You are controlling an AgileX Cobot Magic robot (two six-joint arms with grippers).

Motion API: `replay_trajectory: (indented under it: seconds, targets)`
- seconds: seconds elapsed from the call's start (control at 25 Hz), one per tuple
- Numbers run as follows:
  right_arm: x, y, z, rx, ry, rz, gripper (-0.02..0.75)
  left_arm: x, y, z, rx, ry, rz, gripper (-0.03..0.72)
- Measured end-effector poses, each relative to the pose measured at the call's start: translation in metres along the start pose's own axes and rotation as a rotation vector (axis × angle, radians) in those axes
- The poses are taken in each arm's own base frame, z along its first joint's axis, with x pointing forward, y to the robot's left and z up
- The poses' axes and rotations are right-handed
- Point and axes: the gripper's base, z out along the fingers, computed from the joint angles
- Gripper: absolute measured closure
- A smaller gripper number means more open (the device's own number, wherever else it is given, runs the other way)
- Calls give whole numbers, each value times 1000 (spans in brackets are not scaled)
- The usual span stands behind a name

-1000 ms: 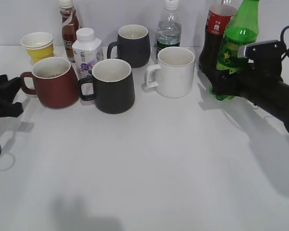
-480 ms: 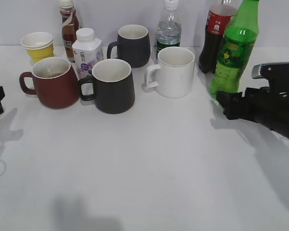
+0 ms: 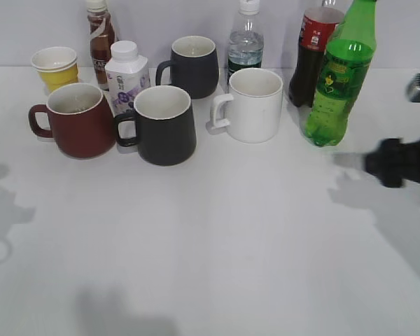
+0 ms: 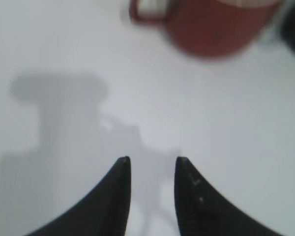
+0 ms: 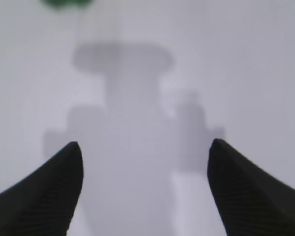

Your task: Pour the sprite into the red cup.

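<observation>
The sprite (image 3: 334, 84), a tall green bottle with a green label, stands upright at the back right, in front of a cola bottle. Its base shows at the top of the right wrist view (image 5: 65, 4). The red cup (image 3: 80, 120) stands at the left with its handle to the left; it also shows blurred at the top of the left wrist view (image 4: 214, 27). My right gripper (image 5: 145, 152) is open wide and empty, apart from the sprite, at the right edge of the exterior view (image 3: 392, 162). My left gripper (image 4: 152, 162) is open and empty, over bare table short of the cup.
Two black mugs (image 3: 164, 126) (image 3: 193, 66), a white mug (image 3: 253, 105), a yellow paper cup (image 3: 55, 68), a small white bottle (image 3: 125, 75), a brown bottle (image 3: 99, 35), a water bottle (image 3: 246, 43) and the cola bottle (image 3: 312, 52) stand along the back of the white table (image 3: 217, 238).
My right gripper has let go of the sprite, which now stands upright, and drawn back to the right. My left gripper has drawn back to the left, almost out of the exterior view.
</observation>
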Motion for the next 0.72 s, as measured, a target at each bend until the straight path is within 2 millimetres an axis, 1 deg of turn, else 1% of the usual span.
replay_trajectory:
  seconds: [0.12, 0.24, 0.28, 0.36, 0.4, 0.44, 0.48, 0.52, 0.6, 0.72]
  targets:
    - [-4, 0, -32, 78, 88, 26, 149, 7, -7, -23, -2, 163, -36, 447]
    - [-7, 6, -69, 116, 192, -18, 149, 20, -9, -47, -5, 299, -35, 447]
    - [-5, 8, -82, 112, 239, -50, 150, 26, -9, -55, -8, 338, -26, 447]
    - [3, 13, -106, 65, 317, -57, 149, 37, -6, -71, -16, 403, -5, 447]
    - [8, 15, -117, 38, 367, -55, 149, 41, -5, -80, -13, 407, 1, 447]
    - [13, 16, -129, 19, 398, -57, 149, 46, -2, -90, -5, 398, 13, 447]
    - [18, 17, -141, -10, 417, -53, 149, 50, 1, -104, 15, 351, 32, 447]
    - [21, 18, -151, -32, 419, -54, 149, 54, 2, -112, 33, 321, 52, 447]
    - [28, 18, -179, -63, 353, -62, 149, 62, 7, -132, 71, 219, 106, 447]
    - [42, 14, -209, -77, 232, -79, 150, 81, 15, -157, 114, 55, 167, 447]
